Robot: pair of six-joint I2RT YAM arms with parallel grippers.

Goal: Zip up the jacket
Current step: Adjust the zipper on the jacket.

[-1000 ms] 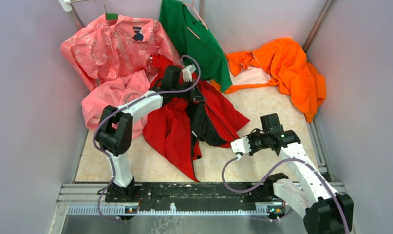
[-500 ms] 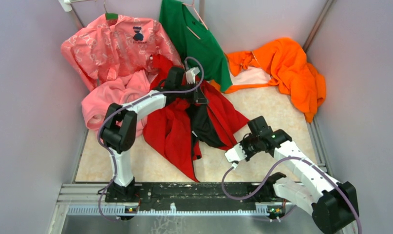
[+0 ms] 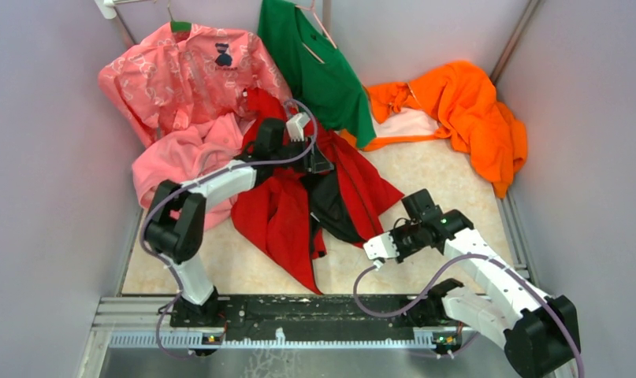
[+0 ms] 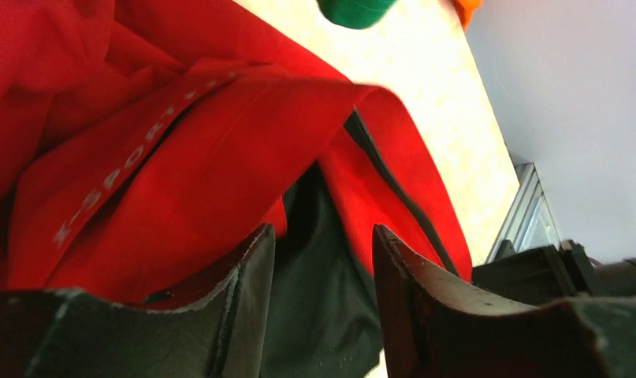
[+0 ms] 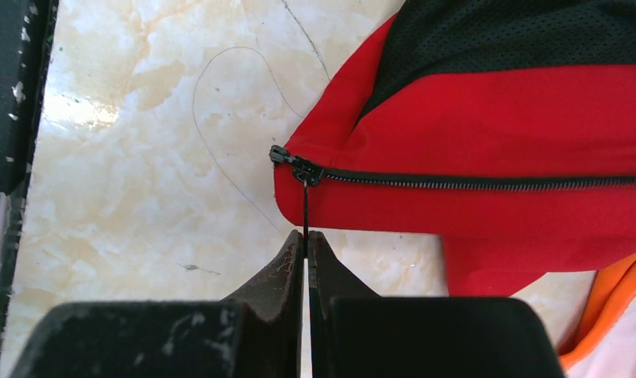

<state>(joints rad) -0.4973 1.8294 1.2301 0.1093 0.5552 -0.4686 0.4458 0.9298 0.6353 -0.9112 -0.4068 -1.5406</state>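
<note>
Right claw (image 5: 306, 236) tight around the jacket's (image 5: 496, 118) thin zipper pull (image 5: 305, 201), apparently.

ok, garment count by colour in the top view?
Pink: 2, patterned shirt and plain fleece
Red: 1, jacket
Green: 1, hanging shirt
Orange: 1, crumpled garment
Total: 5
</note>
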